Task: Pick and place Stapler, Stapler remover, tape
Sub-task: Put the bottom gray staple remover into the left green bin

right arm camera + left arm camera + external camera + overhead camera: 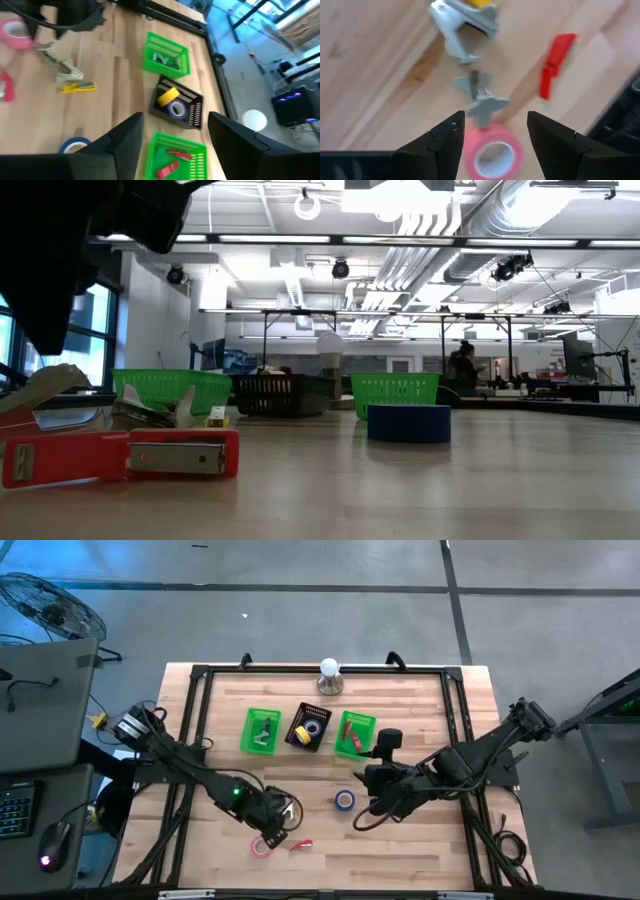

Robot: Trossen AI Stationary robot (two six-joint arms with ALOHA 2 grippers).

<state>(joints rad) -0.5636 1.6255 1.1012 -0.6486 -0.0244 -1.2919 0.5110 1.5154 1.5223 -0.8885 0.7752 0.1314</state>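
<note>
Left hand (491,137) open, fingers either side of pink tape (493,153) lying on bench (420,840); staple remover (479,95) just beyond it. Right hand (172,142) open, empty, blue tape (344,800) near it. Yellow and purple tape (172,102) in black basket (192,107).

A pale butcher-block wooden surface (400,840) stands on a grey concrete floor (300,625) crossed by dark seams, with a blue fan (45,605) and a keyboard (15,805) and mouse (50,845) on a desk alongside. Beyond it, an open workshop stretches under white ducts (440,225) and strip lighting, windows (95,320) at one side, where a person (465,365) sits among distant benches.
</note>
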